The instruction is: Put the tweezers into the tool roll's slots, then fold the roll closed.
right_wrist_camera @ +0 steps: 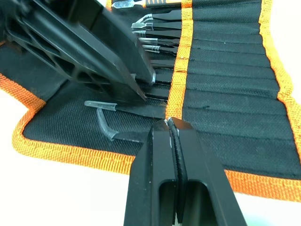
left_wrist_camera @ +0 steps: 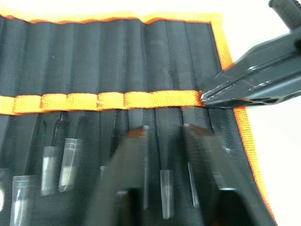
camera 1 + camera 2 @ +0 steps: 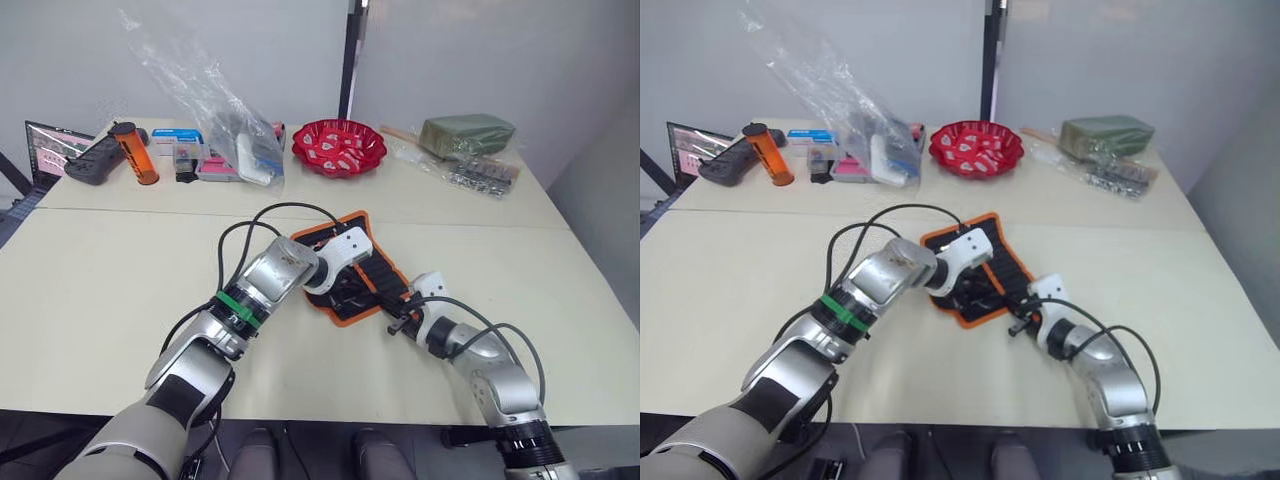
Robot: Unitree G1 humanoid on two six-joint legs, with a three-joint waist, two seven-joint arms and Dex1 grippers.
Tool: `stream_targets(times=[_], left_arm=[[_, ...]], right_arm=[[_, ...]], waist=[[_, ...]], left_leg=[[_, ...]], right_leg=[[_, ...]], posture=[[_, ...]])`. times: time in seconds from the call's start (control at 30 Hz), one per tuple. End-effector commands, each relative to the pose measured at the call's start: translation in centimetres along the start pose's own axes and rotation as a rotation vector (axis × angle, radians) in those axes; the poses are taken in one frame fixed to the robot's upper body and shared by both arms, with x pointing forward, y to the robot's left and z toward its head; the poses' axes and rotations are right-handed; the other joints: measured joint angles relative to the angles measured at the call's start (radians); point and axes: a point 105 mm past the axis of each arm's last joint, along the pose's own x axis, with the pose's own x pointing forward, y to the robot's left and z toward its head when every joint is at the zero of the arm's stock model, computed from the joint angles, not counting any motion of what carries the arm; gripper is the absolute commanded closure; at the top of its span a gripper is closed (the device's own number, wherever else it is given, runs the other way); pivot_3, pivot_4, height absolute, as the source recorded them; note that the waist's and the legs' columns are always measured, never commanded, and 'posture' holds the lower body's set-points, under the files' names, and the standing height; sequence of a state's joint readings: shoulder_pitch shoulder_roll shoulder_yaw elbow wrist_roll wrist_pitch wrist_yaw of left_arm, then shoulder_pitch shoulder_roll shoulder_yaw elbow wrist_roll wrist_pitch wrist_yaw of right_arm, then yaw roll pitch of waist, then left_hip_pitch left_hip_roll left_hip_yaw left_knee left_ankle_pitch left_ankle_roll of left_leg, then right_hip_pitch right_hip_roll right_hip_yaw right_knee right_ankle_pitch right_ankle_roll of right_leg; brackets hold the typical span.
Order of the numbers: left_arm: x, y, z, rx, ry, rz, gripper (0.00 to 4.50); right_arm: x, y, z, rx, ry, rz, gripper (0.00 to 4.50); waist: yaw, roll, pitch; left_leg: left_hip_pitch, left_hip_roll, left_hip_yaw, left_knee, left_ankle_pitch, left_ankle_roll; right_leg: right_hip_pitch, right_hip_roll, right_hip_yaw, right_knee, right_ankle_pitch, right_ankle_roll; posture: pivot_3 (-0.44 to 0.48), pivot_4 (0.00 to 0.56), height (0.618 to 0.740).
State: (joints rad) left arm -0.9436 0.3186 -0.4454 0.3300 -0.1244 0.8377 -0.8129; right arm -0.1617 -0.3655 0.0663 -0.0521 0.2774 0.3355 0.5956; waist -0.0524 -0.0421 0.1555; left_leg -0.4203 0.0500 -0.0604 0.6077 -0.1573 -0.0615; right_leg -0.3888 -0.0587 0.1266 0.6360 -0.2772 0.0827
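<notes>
The black fabric tool roll with orange edging (image 3: 352, 272) lies open on the cream table (image 3: 120, 290), slim black tweezers (image 1: 155, 44) seated in its slots (image 2: 141, 56). The left hand (image 2: 167, 141), spread, should keep seating them straight; the right hand (image 1: 170, 123), pressed together, pins the orange band.

Lighting: bright, even, diffuse, overhead. Shadows: soft and faint on the desk (image 3: 90, 290). Glare: mild sheen on the plastic bag (image 3: 205, 100). Focus: head views sharp; left wrist view's near fingers (image 2: 127, 179) blurred.

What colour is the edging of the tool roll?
Orange edging on the black tool roll; best seen in the right wrist view.
</notes>
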Motion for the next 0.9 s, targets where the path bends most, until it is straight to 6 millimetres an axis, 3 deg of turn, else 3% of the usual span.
stream_targets(times=[0.03, 0.07, 0.1, 0.13, 0.2, 0.4, 0.5, 0.6, 0.63, 0.7, 0.83, 0.9], left_arm=[[-3.3, 2.2, 2.8, 0.024, -0.130, 0.060, 1.45], [-3.8, 2.5, 3.0, 0.022, -0.149, 0.066, 1.14], [-4.9, 2.9, 3.5, 0.016, -0.186, 0.068, 1.14], [-6.1, 3.3, 3.8, 0.016, -0.222, 0.070, 0.51], [-8.3, 4.0, 4.4, 0.011, -0.289, 0.079, 0.02], [-13.8, 5.1, 3.9, 0.065, -0.421, 0.132, 0.02], [-16.4, 5.3, 1.5, 0.094, -0.434, 0.162, 0.02], [-18.0, 5.6, -0.8, 0.082, -0.432, 0.215, 0.02], [-18.3, 5.8, -1.4, 0.056, -0.429, 0.229, 0.00], [-18.8, 5.7, -2.8, -0.009, -0.431, 0.229, 0.00], [-19.5, 5.7, -6.0, 0.040, -0.402, 0.402, 0.00], [-19.7, 4.1, -6.7, -0.010, -0.455, 0.317, 0.00]], right_arm=[[-0.3, -0.9, -1.4, 0.020, 0.073, -0.022, 4.50], [-0.2, -1.0, -1.3, 0.018, 0.070, -0.020, 4.50], [-0.2, -1.1, -0.8, 0.015, 0.061, -0.011, 4.50], [-0.2, -1.0, -0.4, 0.014, 0.052, 0.004, 4.50], [-0.3, -0.9, 0.5, 0.018, 0.044, 0.036, 4.50], [-0.9, -0.2, 4.8, 0.059, -0.060, 0.137, 4.50], [-1.2, 0.5, 7.3, 0.086, -0.111, 0.218, 4.50], [-1.3, 1.1, 8.0, 0.058, -0.103, 0.262, 4.50], [-1.3, 1.3, 8.0, 0.049, -0.098, 0.269, 3.95], [-1.3, 1.4, 8.1, 0.025, -0.085, 0.274, 3.31], [-1.3, 2.0, 8.3, -0.040, -0.066, 0.285, 1.97], [-1.4, 2.3, 8.4, -0.053, -0.068, 0.292, 1.31]], waist=[[0.001, 0.000, 0.000], [0.001, 0.000, 0.000], [0.005, 0.000, 0.000], [0.007, 0.001, 0.001], [0.007, 0.001, 0.001], [0.005, 0.006, 0.004], [-0.002, 0.011, 0.010], [-0.002, 0.011, 0.012], [0.002, 0.011, 0.012], [0.009, 0.010, 0.012], [0.009, 0.011, 0.013], [0.009, 0.010, 0.013]], left_leg=[[0.000, 0.000, 0.000, 0.000, 0.000, 0.000], [0.000, 0.000, 0.000, 0.000, 0.000, 0.000], [0.000, 0.000, 0.000, 0.000, 0.000, 0.000], [0.000, 0.000, 0.000, 0.001, 0.000, 0.000], [-0.002, 0.000, 0.000, 0.001, 0.000, 0.000], [-0.002, 0.000, -0.001, -0.001, 0.000, 0.000], [-0.002, 0.000, -0.001, -0.001, 0.000, 0.000], [-0.002, 0.000, -0.001, -0.001, 0.000, 0.000], [-0.002, 0.000, -0.001, -0.001, 0.000, 0.000], [-0.003, 0.000, -0.002, 0.000, 0.000, 0.000], [-0.004, 0.000, -0.001, 0.001, 0.000, 0.000], [-0.004, 0.000, -0.001, 0.000, 0.000, 0.000]], right_leg=[[0.000, 0.000, 0.000, 0.001, 0.000, 0.000], [0.000, 0.000, 0.000, 0.000, 0.000, 0.000], [0.000, 0.000, 0.000, 0.000, 0.000, 0.000], [0.000, 0.000, 0.000, 0.000, 0.000, 0.000], [-0.001, 0.000, 0.000, 0.000, 0.000, 0.000], [-0.003, 0.000, 0.000, 0.005, -0.002, 0.000], [-0.004, 0.000, 0.000, 0.006, -0.002, 0.000], [-0.004, 0.000, -0.001, 0.007, -0.003, 0.000], [-0.004, 0.000, -0.001, 0.007, -0.003, -0.001], [-0.004, 0.000, -0.001, 0.006, -0.003, -0.001], [-0.005, 0.000, -0.001, 0.005, -0.003, -0.001], [-0.005, 0.000, -0.001, 0.006, -0.003, -0.001]], posture=[[0.000, 0.150, 0.740], [0.000, 0.150, 0.740], [0.000, 0.150, 0.740], [0.000, 0.150, 0.740], [0.000, 0.150, 0.740], [0.000, 0.150, 0.740], [0.000, 0.150, 0.740], [0.000, 0.150, 0.740], [0.000, 0.150, 0.740], [0.000, 0.150, 0.740], [0.000, 0.150, 0.740], [0.000, 0.150, 0.740]])
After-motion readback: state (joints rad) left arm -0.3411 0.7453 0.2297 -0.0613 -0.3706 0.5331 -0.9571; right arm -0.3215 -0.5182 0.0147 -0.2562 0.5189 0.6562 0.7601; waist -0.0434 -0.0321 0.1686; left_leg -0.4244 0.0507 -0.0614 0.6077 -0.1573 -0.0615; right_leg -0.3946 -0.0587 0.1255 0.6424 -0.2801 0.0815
